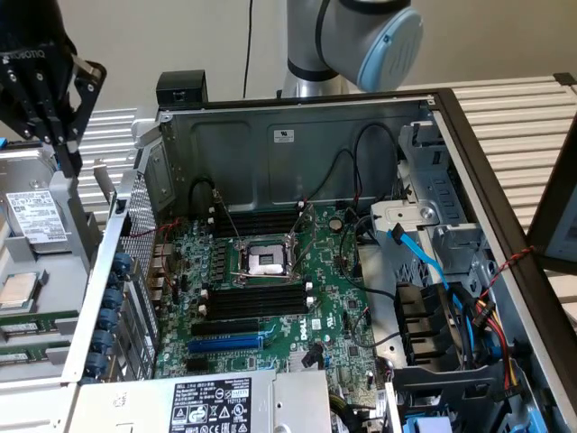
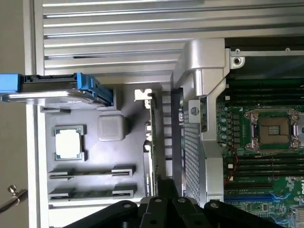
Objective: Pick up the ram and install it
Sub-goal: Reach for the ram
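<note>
Two ram sticks [image 2: 90, 173] stand on edge in the holders of a grey tray [image 2: 95, 152] beside the computer case; in the exterior view the ram [image 1: 25, 317] is a set of green strips at the far left. My black gripper [image 1: 63, 149] hangs above that tray, apart from the sticks, with its fingers shut and nothing visible between them. Its dark linkage [image 2: 161, 211] is in the wrist view. The black memory slots [image 1: 255, 298] lie above and below the processor socket [image 1: 266, 262] on the green motherboard, and the wrist view has these slots [image 2: 256, 164] too.
The tray also carries a hard drive [image 1: 36, 216] in a blue caddy, a processor chip [image 2: 69, 144] and a grey square block [image 2: 112, 127]. A thin green board edge [image 2: 151, 142] stands between tray and case wall [image 1: 108, 271]. Cables [image 1: 424, 262] and a drive cage crowd the exterior view's right.
</note>
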`<state>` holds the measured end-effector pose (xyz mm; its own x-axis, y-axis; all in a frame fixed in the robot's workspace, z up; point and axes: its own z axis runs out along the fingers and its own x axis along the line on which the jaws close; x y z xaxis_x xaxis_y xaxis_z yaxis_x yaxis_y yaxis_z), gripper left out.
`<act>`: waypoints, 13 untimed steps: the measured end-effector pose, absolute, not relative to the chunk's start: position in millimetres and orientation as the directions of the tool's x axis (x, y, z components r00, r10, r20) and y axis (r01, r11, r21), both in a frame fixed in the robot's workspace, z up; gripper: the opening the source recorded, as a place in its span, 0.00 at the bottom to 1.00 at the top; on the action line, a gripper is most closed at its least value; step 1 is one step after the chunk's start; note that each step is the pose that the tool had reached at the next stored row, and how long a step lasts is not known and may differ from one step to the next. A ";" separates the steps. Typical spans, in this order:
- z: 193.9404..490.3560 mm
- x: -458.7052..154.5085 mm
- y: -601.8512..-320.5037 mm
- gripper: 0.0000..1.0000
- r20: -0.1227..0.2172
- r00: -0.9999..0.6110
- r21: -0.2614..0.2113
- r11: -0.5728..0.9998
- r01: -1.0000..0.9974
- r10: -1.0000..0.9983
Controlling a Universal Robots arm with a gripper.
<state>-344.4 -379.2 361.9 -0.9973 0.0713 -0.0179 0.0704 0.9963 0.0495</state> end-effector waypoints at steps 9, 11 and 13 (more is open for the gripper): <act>350.3 -385.5 -377.3 0.10 -0.018 -0.997 0.049 0.996 0.070 0.071; 348.1 -394.4 -377.2 0.10 -0.018 -0.997 0.050 0.996 0.070 0.071; 346.3 -403.6 -377.2 0.10 -0.019 -0.997 0.052 0.996 0.070 0.071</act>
